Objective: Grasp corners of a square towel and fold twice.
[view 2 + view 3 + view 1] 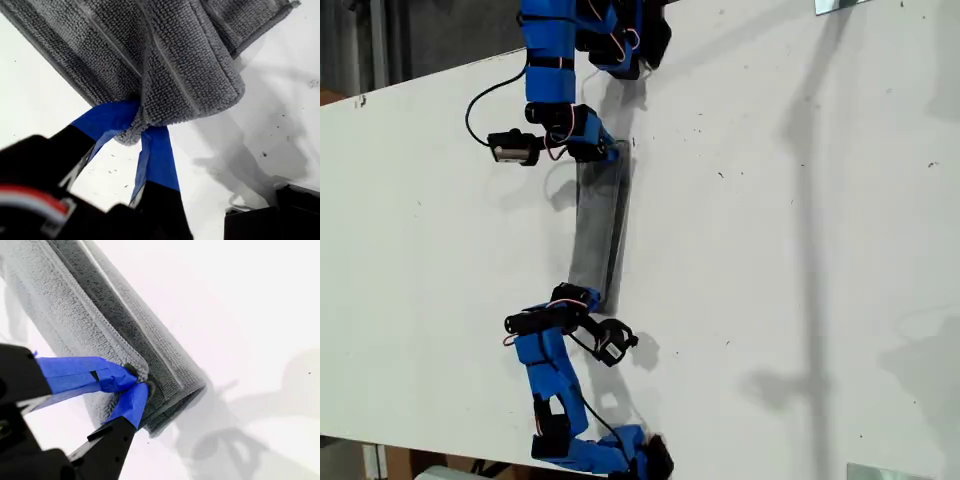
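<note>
The grey striped towel (600,225) is a narrow folded band stretched between the two blue arms. One arm's gripper (608,152) holds its end toward the exterior view's top, the other arm's gripper (582,298) the end toward the bottom; I cannot tell which is first. My first gripper (136,131) is shut on a bunched fold of the towel (175,65), raised above the table with a shadow beneath. My second gripper (140,382) is shut on a hemmed corner of the towel (90,315), whose folded layers lie under it.
The white table (800,250) stretches wide toward the exterior view's right. Its edges run across the exterior view's top left and bottom left. Metal brackets (840,5) sit at the exterior view's upper and lower right. Black cables loop beside both arms.
</note>
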